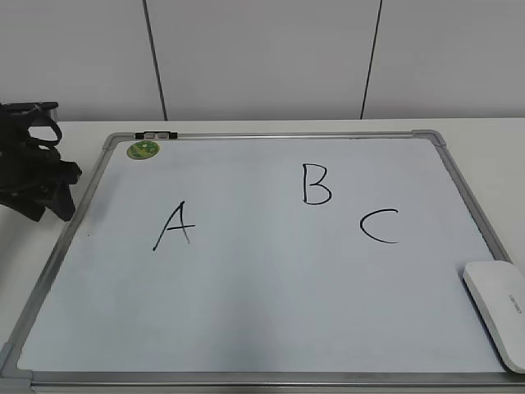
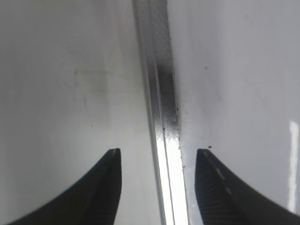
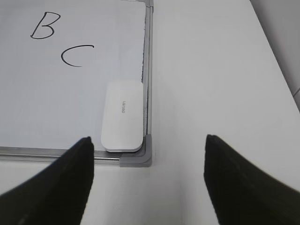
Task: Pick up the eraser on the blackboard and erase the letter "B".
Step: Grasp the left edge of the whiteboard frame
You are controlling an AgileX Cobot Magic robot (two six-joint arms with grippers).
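Merely eraser (image 3: 123, 116) on blackboard (image 3: 148, 56), corner-tucked

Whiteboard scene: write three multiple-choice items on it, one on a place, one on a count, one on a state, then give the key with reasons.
1. Where does the eraser lie on the blackboard?
A. Top left corner
B. Near right corner
C. On the letter "B"

2. How many letters are drawn on the board?
A. Two
B. Three
C. Four

3. How does the right gripper stand?
A. Open, holding nothing
B. Shut on the eraser
C. Shut on the green magnet

Key:
1 B: the right wrist view shows the eraser tucked against the frame's near right corner piece.
2 B: the exterior view shows the A, the B and the C, all intact.
3 A: its two dark fingers stand wide apart, and the eraser lies untouched on the board ahead of them.
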